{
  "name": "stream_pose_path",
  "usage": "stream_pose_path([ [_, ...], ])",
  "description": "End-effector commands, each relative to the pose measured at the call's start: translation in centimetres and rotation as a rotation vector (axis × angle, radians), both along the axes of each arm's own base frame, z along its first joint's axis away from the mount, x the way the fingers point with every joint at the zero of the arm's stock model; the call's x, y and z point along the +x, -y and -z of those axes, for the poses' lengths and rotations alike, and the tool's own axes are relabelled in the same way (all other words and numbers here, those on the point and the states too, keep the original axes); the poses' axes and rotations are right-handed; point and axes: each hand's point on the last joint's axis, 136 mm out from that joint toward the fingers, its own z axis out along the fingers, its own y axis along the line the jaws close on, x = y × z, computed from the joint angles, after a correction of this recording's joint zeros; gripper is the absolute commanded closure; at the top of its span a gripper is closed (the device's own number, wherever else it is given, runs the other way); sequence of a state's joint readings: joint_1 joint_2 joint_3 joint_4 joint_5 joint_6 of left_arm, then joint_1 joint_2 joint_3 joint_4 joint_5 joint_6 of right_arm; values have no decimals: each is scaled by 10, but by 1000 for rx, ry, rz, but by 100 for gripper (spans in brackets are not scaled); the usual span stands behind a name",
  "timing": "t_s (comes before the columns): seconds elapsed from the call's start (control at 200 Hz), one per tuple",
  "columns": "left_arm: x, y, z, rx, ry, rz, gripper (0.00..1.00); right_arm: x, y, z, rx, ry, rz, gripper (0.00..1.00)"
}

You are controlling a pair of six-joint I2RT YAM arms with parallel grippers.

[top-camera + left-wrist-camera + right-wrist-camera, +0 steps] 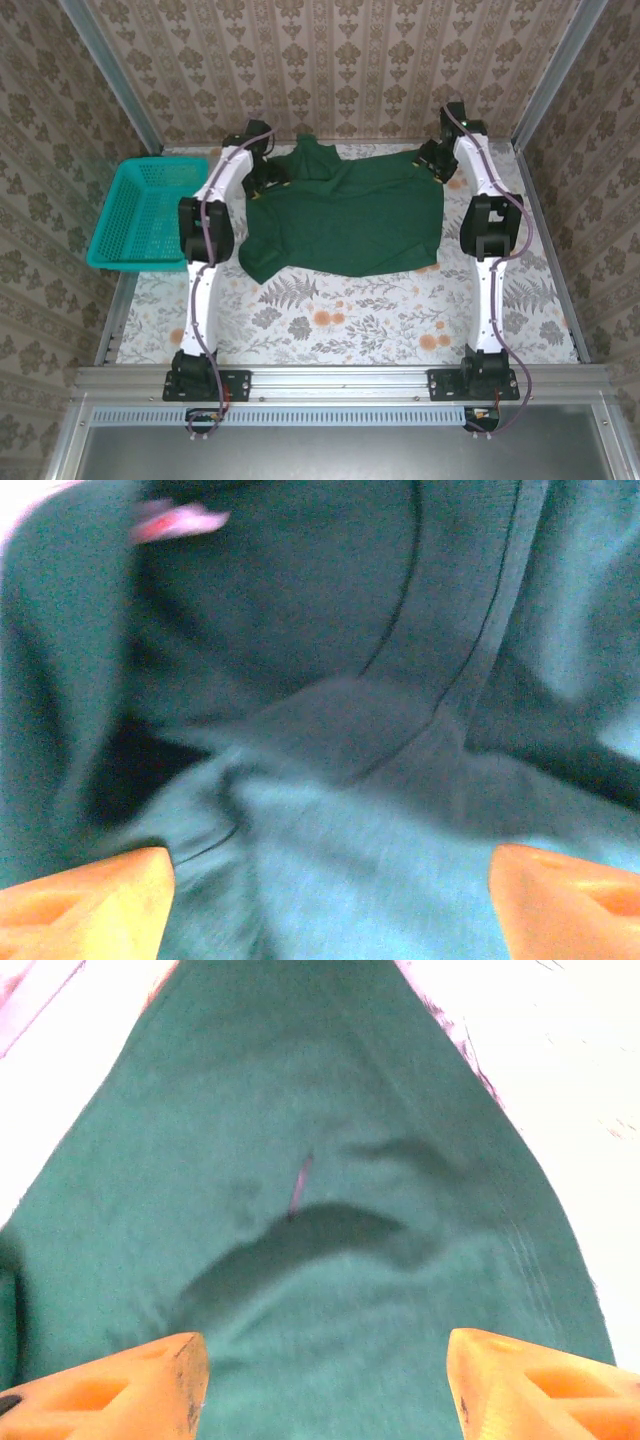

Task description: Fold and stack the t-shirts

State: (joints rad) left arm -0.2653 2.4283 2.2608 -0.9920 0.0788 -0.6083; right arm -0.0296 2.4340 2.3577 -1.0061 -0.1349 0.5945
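Note:
A dark green t-shirt [345, 215] lies spread and rumpled across the far middle of the table. My left gripper [268, 180] hovers at its far left corner, by a sleeve. In the left wrist view the orange fingertips [90, 900] stand wide apart over the shirt's cloth [330, 780], with its collar seam running across; the jaws are open and hold nothing. My right gripper [437, 160] is at the shirt's far right corner. The right wrist view shows its fingertips [540, 1385] spread wide above the green cloth [300, 1210], open and empty.
A teal mesh basket [140, 215] stands at the table's left edge. The floral tablecloth [350, 320] shows bare in front of the shirt. Patterned walls close in the back and sides.

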Motion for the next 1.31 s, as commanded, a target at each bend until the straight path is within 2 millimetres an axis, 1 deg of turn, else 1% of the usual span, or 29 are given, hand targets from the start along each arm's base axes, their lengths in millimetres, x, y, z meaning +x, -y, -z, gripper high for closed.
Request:
stream_pose_path([
  [0.0, -24, -5, -75, -5, 122, -5, 16, -55, 6, -39, -59, -34, -77, 32],
  [0.035, -36, -9, -75, 4, 113, -6, 17, -69, 9, -41, -53, -26, -75, 31],
  [0.085, -55, -14, -78, 7, 101, -4, 19, -92, 12, -38, -25, -29, -71, 31],
  [0.1, -62, -15, -76, 6, 89, -2, 20, -95, 12, -39, -20, -27, -71, 31],
  [0.11, -68, -16, -72, 7, 76, 0, 21, -102, 12, -36, -9, -35, -70, 31],
  [0.16, -90, -20, -64, 1, 34, 7, 26, -124, 10, -28, 20, -69, -70, 32],
  [0.195, -105, -22, -59, -4, 4, 12, 30, -136, 7, -22, 36, -101, -76, 35],
  [0.24, -126, -24, -46, -4, -50, 17, 35, -150, 2, -11, 54, -155, -78, 40],
  [0.29, -146, -27, -33, -9, -104, 16, 41, -161, -4, 1, 76, -211, -70, 47],
  [0.32, -156, -29, -26, -13, -134, 14, 43, -166, -7, 8, 88, -242, -59, 50],
  [0.385, -176, -28, -13, -36, -207, 1, 47, -172, -17, 20, 99, -289, -56, 54],
  [0.465, -195, -29, -3, -45, -276, -15, 49, -176, -24, 32, 85, -334, -54, 55],
  [0.57, -213, -37, 2, -21, -323, -35, 49, -179, -33, 44, 87, -383, -46, 57],
  [0.675, -228, -45, 6, 10, -357, -53, 48, -185, -38, 49, 64, -409, -59, 57],
  [0.84, -245, -47, 14, 6, -378, -54, 47, -196, -42, 59, 48, -438, -69, 57],
  [0.985, -253, -46, 19, 0, -384, -36, 46, -205, -45, 66, 31, -460, -81, 58],
  [1.175, -258, -43, 23, 5, -381, -18, 45, -209, -45, 77, 13, -472, -86, 59],
  [1.3, -261, -43, 23, 16, -377, -11, 45, -210, -46, 79, 8, -471, -94, 67],
])
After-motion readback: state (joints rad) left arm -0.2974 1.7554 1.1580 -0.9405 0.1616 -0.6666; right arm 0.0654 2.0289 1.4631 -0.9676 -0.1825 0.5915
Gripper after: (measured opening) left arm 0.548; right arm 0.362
